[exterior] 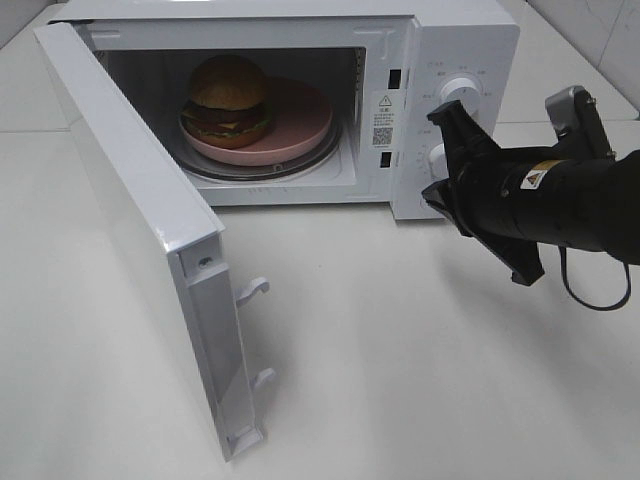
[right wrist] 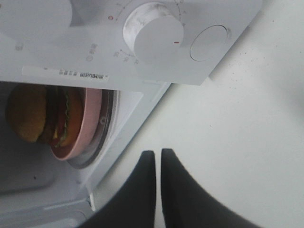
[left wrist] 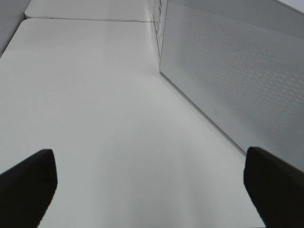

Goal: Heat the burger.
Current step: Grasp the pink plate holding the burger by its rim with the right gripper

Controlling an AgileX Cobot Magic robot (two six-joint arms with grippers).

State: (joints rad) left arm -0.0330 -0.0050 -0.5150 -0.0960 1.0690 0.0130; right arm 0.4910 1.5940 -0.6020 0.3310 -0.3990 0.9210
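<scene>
While plated in the microwave [exterior: 470,50], the burger [exterior: 228,100] is judged soft, best lifted by its plate [exterior: 312,122]; left gripper [left wrist: 149,166] is spread, right gripper [right wrist: 157,154] pressed together.

A: What does the right arm [exterior: 570,205] look like?
B: It is a thick black tube with a yellow-and-white warning sticker [exterior: 540,177]. Above the sticker sits a black bracket [exterior: 578,112]; below the sticker a thin black cable [exterior: 592,292] loops out.
A: And the grippers?
B: The right gripper [right wrist: 155,154] has smooth black fingers [right wrist: 137,194] tapering to rounded tips. The left gripper [left wrist: 151,187] shows blunt, matte black fingertips [left wrist: 26,187].
</scene>
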